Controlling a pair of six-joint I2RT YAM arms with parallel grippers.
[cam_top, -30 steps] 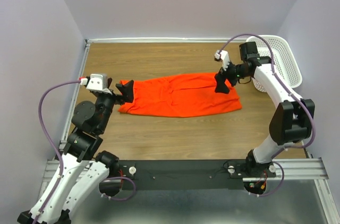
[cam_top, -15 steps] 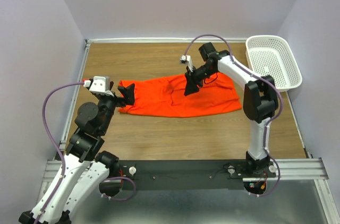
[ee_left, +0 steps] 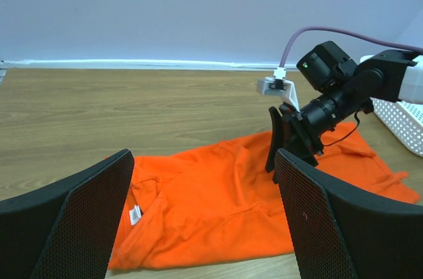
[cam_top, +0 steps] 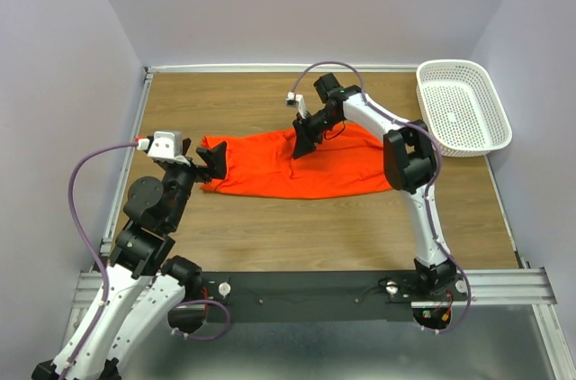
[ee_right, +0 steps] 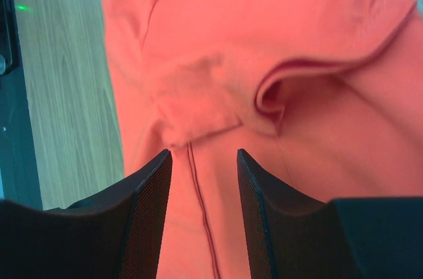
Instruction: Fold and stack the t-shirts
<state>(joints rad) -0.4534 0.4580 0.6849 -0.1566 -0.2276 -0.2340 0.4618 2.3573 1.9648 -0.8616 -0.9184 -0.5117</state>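
A bright orange-red fabric t-shirt [cam_top: 270, 173] lies spread lengthwise on a brown wooden table [cam_top: 297, 227]. At the shirt's left end the left gripper [cam_top: 216, 158] hovers with jaws wide apart, holding nothing. At the shirt's middle the right gripper [cam_top: 303, 139] touches the cloth with jaws half narrowed; whether it grasps fabric cannot be told. A white plastic lattice basket [cam_top: 459, 105] sits beyond the shirt's right end.

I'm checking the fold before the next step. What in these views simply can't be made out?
- Top view: whether the right gripper touches the t-shirt; its own body hides the cloth beneath.
- Left wrist view: the neck label print is too small to read; the left fingers hide the shirt's near corners.
- Right wrist view: the shirt's outline runs off the top, right and bottom edges.
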